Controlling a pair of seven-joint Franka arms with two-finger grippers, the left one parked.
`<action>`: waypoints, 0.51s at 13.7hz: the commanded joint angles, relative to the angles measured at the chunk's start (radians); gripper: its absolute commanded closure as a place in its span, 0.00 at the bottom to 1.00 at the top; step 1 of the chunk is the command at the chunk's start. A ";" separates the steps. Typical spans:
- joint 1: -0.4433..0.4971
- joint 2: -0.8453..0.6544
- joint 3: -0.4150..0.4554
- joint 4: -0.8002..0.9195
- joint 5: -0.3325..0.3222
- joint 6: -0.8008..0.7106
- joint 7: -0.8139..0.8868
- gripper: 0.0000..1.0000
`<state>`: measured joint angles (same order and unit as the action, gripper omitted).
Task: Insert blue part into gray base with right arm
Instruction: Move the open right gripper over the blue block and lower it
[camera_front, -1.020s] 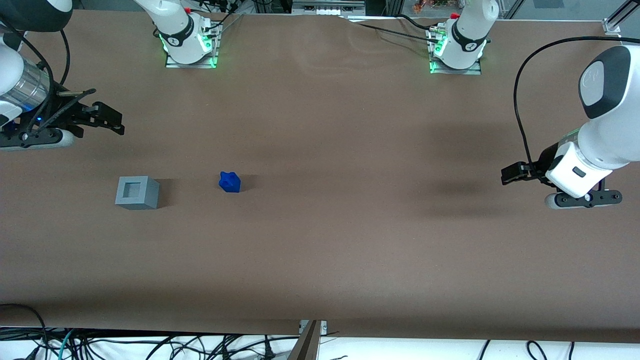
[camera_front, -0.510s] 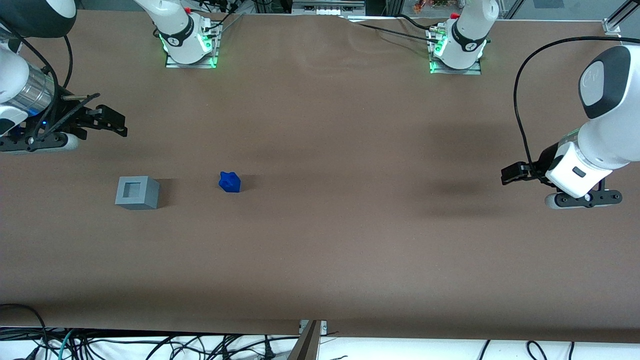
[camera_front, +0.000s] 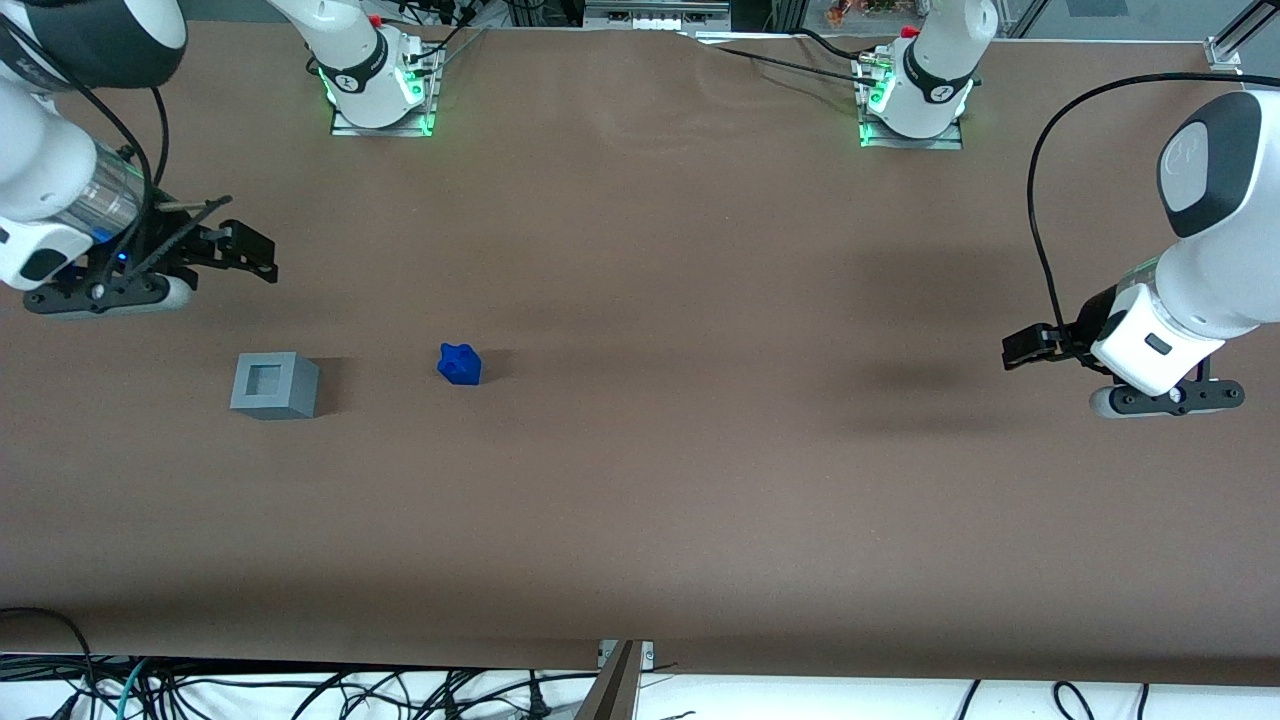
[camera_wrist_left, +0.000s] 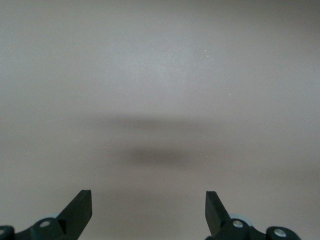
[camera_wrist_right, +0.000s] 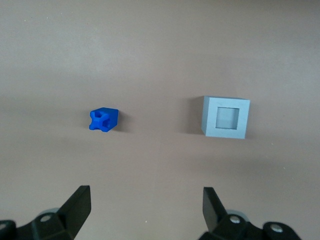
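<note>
The blue part (camera_front: 459, 364) is a small deep-blue lumpy block lying on the brown table. It also shows in the right wrist view (camera_wrist_right: 104, 120). The gray base (camera_front: 274, 385) is a light grey cube with a square recess in its top, standing beside the blue part toward the working arm's end of the table. It shows in the right wrist view too (camera_wrist_right: 226, 117). My right gripper (camera_front: 250, 256) hangs above the table, farther from the front camera than the gray base and apart from both parts. It is open and empty, with fingertips (camera_wrist_right: 80, 201) spread wide.
The brown table (camera_front: 640, 500) carries only the two parts. Both arm bases (camera_front: 378, 85) stand at the table's edge farthest from the front camera. Cables hang below the near edge.
My right arm and its gripper have moved toward the middle of the table and slightly nearer the front camera. The blue part and gray base have not moved.
</note>
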<state>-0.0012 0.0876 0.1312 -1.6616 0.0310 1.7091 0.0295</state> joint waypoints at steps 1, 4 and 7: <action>0.018 0.024 0.001 -0.013 -0.005 0.043 0.045 0.01; 0.038 0.061 0.001 -0.013 0.004 0.082 0.079 0.01; 0.064 0.095 0.001 -0.038 0.003 0.141 0.119 0.01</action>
<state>0.0519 0.1726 0.1318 -1.6763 0.0319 1.8082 0.1198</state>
